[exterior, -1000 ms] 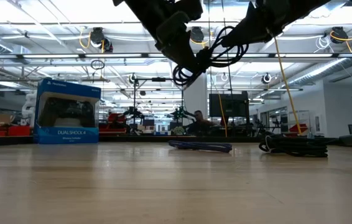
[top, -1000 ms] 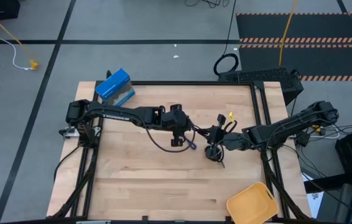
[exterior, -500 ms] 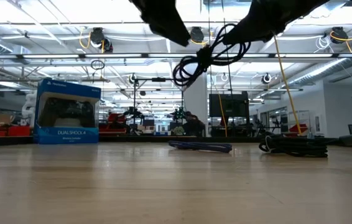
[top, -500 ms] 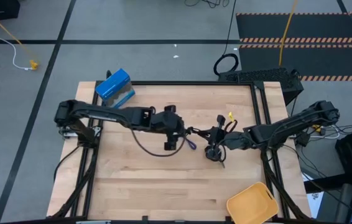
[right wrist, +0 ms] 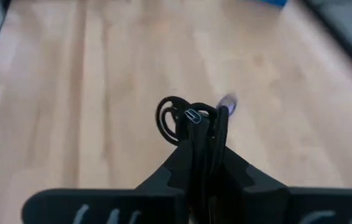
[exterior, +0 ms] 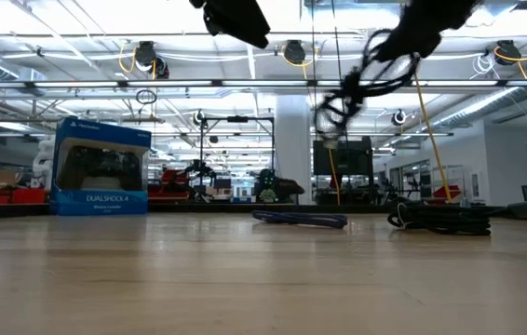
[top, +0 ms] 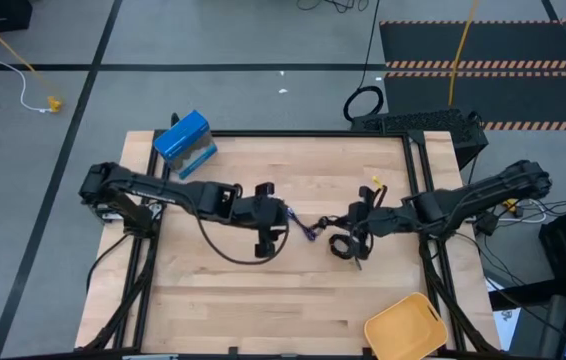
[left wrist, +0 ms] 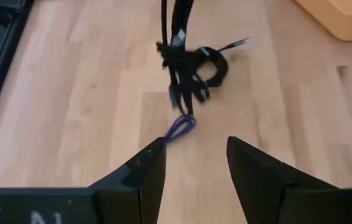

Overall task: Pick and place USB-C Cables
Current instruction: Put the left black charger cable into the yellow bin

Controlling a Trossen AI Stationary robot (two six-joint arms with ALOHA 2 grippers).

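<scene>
Left gripper [left wrist: 191, 168] has let go and backed off, fingers open and empty; right gripper [right wrist: 202, 146] now alone clamps the black cable [right wrist: 179, 115], handover done, ready for placing.

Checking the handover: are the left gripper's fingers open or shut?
Open. The left gripper shows a clear gap between its fingers, with bare table showing through and nothing held.

Only readable text: "DUALSHOCK 4" in white on the front of the blue cardboard game-controller box [exterior: 101, 167], low view, around 9 o'clock on the table; smaller line beneath it and corner logo too small to read
</scene>
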